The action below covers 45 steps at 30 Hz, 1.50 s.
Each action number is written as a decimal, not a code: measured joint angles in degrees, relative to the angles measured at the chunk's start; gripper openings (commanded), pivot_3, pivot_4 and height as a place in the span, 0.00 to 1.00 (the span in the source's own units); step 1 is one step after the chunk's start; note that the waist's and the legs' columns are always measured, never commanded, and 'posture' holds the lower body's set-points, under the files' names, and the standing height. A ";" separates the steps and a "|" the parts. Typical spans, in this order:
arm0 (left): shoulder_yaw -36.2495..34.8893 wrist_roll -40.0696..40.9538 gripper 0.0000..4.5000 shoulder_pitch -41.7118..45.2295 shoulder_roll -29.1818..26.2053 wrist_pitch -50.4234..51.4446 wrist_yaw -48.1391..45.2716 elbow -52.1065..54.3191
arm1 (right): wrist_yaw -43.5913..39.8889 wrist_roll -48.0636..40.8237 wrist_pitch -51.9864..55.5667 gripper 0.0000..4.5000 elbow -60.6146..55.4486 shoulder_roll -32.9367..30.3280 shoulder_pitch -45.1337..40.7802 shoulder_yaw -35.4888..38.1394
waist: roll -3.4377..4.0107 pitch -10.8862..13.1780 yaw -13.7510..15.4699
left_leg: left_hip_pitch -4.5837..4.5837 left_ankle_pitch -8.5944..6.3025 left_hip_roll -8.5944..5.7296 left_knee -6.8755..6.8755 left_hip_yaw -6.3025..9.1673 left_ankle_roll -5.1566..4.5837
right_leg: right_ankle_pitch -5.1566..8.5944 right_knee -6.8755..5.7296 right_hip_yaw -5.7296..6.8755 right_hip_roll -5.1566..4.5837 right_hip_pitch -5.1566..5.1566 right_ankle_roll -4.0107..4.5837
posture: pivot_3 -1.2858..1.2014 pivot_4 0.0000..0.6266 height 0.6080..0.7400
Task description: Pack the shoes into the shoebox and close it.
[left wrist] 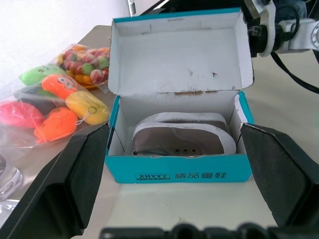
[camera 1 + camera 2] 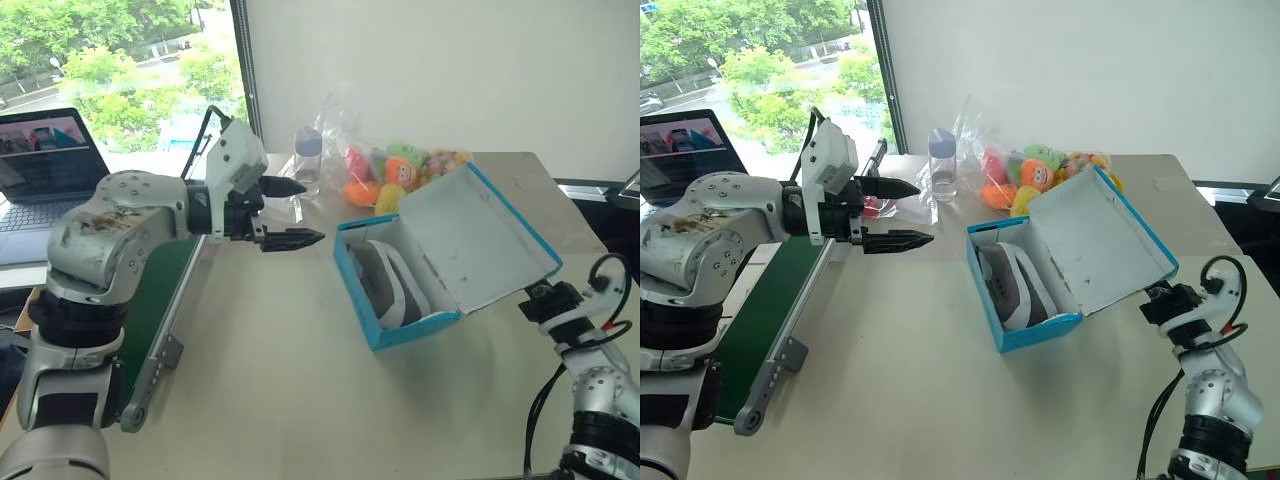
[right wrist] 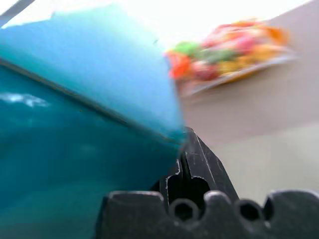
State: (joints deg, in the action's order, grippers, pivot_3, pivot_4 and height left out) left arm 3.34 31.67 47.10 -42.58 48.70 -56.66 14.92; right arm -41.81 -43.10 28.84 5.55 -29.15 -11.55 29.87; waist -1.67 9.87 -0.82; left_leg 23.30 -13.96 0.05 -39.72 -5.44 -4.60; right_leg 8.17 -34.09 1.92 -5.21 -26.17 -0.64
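Head views: the shoebox [image 2: 420, 290] sat right of centre on the tabletop [image 2: 300, 400], lid [image 2: 480, 240] hinged up on its right side, grey shoes [image 2: 390, 285] inside. Packing looked done; closing was the step in hand. The left claw [image 2: 290, 213] hovered left of the box, spread wide and empty. A bag of plush toys [image 2: 400, 170] lay beyond the box.

Left wrist view: shoes [image 1: 182, 139] lay on their sides within the white interior.

Right wrist view: the right claw [image 3: 192, 164], pinched shut, gripped the lid's thin edge. Next move, likely: swing the lid over leftward and down.
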 measured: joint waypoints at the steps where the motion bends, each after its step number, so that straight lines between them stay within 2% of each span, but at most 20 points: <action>1: 0.00 0.01 1.00 0.00 0.06 0.00 0.14 0.00 | -0.47 -1.29 2.88 0.00 -4.10 -1.12 -0.07 -1.88 | 0.02 0.00 0.00 | -0.04 0.00 0.00 0.00 0.01 0.01 | 0.04 0.00 -0.01 0.00 0.02 0.08 | 0.52 0.24 1.00; 7: -0.04 0.01 1.00 0.00 0.08 -0.10 0.56 -0.08 | -1.04 -3.25 10.86 0.00 -11.66 -4.47 -0.65 -7.95 | 0.01 0.00 0.74 | 0.09 0.00 -0.04 -0.01 0.04 -0.01 | 0.08 0.06 0.11 -0.02 0.00 0.12 | 0.52 0.24 1.00; 17: -1.32 0.15 1.00 -0.13 0.14 -0.02 1.69 0.33 | -2.77 2.29 13.09 0.00 -13.67 -7.13 -2.16 -20.77 | 0.01 0.01 1.46 | 0.19 -0.01 -0.07 -0.08 0.04 -0.03 | 0.09 0.07 0.17 -0.01 -0.05 0.13 | 0.52 0.24 1.00; 21: -1.65 0.43 1.00 -0.39 0.13 0.10 2.16 1.24 | -4.03 6.53 11.52 0.00 -11.08 -7.11 -6.42 -24.95 | 0.01 0.00 1.33 | 0.16 -0.01 -0.07 -0.09 0.04 -0.03 | 0.09 0.06 0.17 0.00 -0.04 0.13 | 0.52 0.24 1.00; 30: -2.08 0.38 1.00 -1.98 -0.32 0.24 2.49 2.21 | -10.09 21.86 -2.96 0.00 10.38 -3.98 -20.51 -37.26 | -0.20 -0.11 0.92 | 0.01 0.00 -0.08 -0.09 0.03 -0.02 | 0.05 0.06 0.22 0.05 0.12 0.07 | 0.52 0.24 1.00; 34: -2.10 0.36 1.00 -2.18 -0.51 0.29 2.62 2.44 | -12.24 24.90 -7.01 0.00 16.55 -3.22 -22.97 -39.06 | -0.44 -0.26 0.78 | -0.59 -0.05 -0.06 -0.12 0.06 0.07 | 0.16 0.10 0.24 -0.02 0.83 0.26 | 0.52 0.24 1.00; 36: -2.12 0.42 1.00 -2.23 -0.64 0.32 2.70 3.17 | -12.51 26.24 -7.77 0.00 17.80 -2.80 -23.38 -39.26 | -0.45 -0.27 0.79 | -0.92 -0.29 -0.04 -0.11 0.09 0.50 | 0.17 0.11 0.25 -0.12 1.13 0.25 | 0.52 0.24 1.00; 41: -2.16 0.59 1.00 -3.10 -0.92 0.44 3.03 4.34 | -12.54 25.54 -3.48 0.00 13.75 -2.72 -23.24 -37.14 | -0.42 -0.25 0.94 | -0.84 -0.26 0.01 -0.06 0.08 0.58 | 0.16 0.02 0.25 -0.18 0.95 0.26 | 0.52 0.24 1.00; 44: -2.17 0.55 1.00 -3.30 -0.98 0.43 3.39 4.37 | -13.11 21.96 5.28 0.17 5.61 -4.93 -22.99 -35.79 | -0.29 -0.17 0.98 | -0.08 -0.17 -0.03 -0.06 0.08 0.59 | -0.03 -0.11 0.23 -0.17 0.09 0.11 | 0.52 0.24 1.00; 45: -2.17 0.55 1.00 -3.52 -0.97 0.44 3.47 4.36 | -13.31 20.99 6.78 0.27 3.12 -5.68 -23.06 -35.27 | -0.26 -0.16 1.00 | 0.16 -0.02 -0.04 -0.05 0.09 0.42 | -0.14 -0.13 0.24 -0.15 -0.14 0.08 | 0.52 0.24 1.00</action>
State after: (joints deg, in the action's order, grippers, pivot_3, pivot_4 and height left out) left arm 1.17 32.22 43.58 -43.55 49.14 -53.19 19.27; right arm -55.11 -22.11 35.62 8.67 -34.83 -34.61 -5.40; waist -1.93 9.72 0.18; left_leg 23.46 -13.98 0.01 -39.77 -5.34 -4.18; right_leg 8.03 -34.22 2.16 -5.36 -26.31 -0.56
